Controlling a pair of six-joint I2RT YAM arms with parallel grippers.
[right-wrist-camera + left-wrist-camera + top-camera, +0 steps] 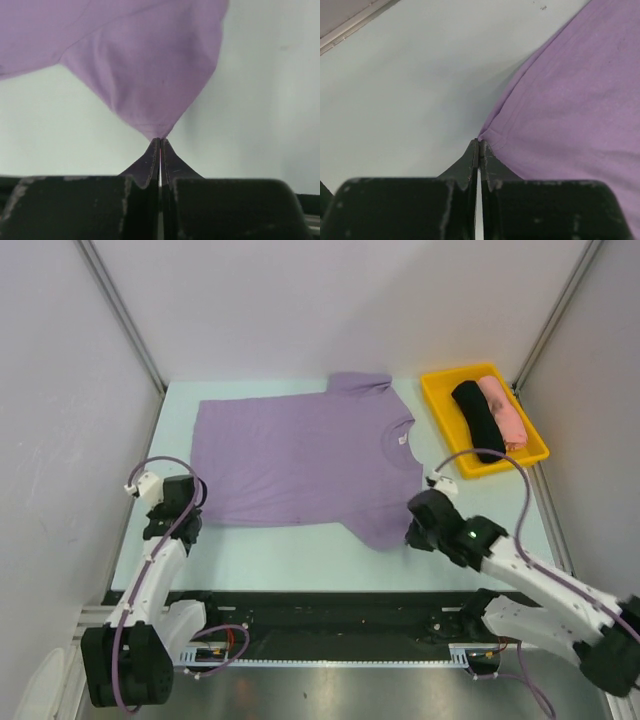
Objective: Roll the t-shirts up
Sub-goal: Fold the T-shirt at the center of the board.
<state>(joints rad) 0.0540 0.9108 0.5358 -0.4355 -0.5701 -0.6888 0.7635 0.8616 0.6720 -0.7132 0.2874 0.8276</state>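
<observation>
The lavender t-shirt [300, 460] lies spread flat on the table, its neck and small white label [402, 439] to the right. My left gripper [196, 508] is shut on the shirt's near left hem corner [492, 136], with the fingertips [472, 150] pressed together on the cloth. My right gripper [408, 532] is shut on the tip of the near sleeve [150, 75], which is drawn into a point at the jaws. A rolled black t-shirt [478, 420] and a rolled pink t-shirt [502, 412] lie side by side in a tray.
The yellow tray [437, 400] stands at the back right, just beyond the shirt's neck. White walls with metal posts close in the pale green table [300, 555] on the left, back and right. A black rail runs along the near edge.
</observation>
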